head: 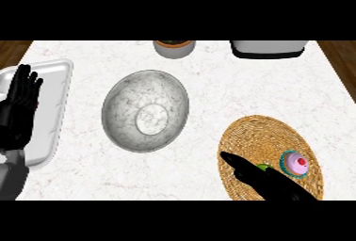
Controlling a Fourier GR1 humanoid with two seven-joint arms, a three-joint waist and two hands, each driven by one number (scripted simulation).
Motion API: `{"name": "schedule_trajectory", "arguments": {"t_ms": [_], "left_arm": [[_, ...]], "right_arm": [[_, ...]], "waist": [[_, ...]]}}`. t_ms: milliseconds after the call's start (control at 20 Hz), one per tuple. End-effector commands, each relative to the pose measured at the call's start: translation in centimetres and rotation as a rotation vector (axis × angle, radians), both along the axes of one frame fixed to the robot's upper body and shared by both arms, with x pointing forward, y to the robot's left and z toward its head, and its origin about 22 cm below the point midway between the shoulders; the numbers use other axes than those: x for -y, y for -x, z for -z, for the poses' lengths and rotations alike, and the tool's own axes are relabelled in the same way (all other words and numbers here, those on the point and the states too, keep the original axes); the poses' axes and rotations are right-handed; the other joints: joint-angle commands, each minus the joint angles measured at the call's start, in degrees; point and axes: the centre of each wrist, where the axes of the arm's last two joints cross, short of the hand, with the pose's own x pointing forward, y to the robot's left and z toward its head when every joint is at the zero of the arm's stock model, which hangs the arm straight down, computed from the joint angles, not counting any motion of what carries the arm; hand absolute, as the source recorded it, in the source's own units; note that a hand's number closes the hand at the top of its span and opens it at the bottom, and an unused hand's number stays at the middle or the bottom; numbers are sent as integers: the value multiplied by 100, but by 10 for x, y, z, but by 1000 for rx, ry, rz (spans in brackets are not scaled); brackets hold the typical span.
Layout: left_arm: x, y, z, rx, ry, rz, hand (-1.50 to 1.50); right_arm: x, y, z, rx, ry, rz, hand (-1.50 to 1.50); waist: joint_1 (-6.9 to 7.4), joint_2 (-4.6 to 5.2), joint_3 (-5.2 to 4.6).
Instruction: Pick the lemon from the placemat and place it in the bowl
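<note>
Only a small yellow-green sliver of the lemon [262,166] shows on the round woven placemat [261,134] at the lower right. My right hand [270,182] lies over it from below, its fingers stretched out toward the upper left, and hides most of the fruit. No finger is seen curled round the lemon. The grey marbled bowl [115,101] stands in the middle of the counter, to the left of the placemat, with nothing in it. My left hand [17,110] rests open at the left edge, fingers up.
A pink-frosted cupcake [299,163] sits on the placemat just right of the lemon. A white tray [59,80] lies under my left hand. At the back stand a plant pot [174,47] and a white appliance [268,48].
</note>
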Motion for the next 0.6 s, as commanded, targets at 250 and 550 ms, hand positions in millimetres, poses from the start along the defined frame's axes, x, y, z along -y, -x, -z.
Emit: {"name": "schedule_trajectory", "arguments": {"t_ms": [250, 550], "left_arm": [[7, -8, -14, 37, 48, 3, 0], [-1, -3, -31, 36, 46, 2, 0]], "right_arm": [[51, 51, -7, 286, 195, -52, -150], [93, 45, -64, 376, 452, 100, -150]], "waist": [[-34, 89, -14], [-81, 75, -18]]}}
